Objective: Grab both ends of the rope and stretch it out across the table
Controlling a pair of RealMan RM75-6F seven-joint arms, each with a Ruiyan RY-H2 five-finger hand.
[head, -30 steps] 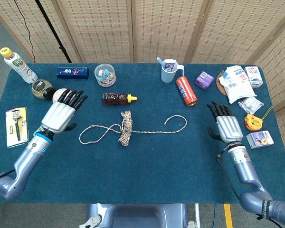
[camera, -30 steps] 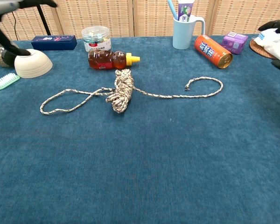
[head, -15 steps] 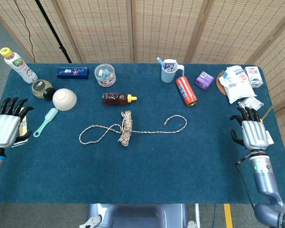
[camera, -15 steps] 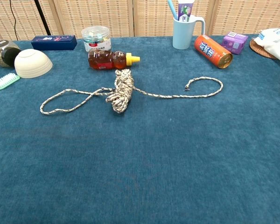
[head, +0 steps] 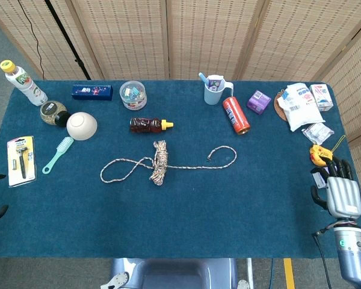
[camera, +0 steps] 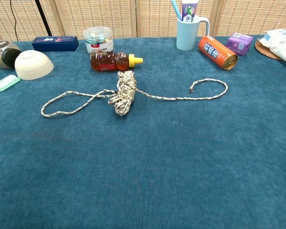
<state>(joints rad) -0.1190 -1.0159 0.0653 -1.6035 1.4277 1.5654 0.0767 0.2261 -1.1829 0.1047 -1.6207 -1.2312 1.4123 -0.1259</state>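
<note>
Blue-clothed table before woven folding screens.
Grey floor shows at the upper left.

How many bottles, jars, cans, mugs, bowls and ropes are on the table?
Bottles: 2
Jars: 2
Can: 1
Mug: 1
Bowl: 1
Rope: 1
Total: 8
</note>
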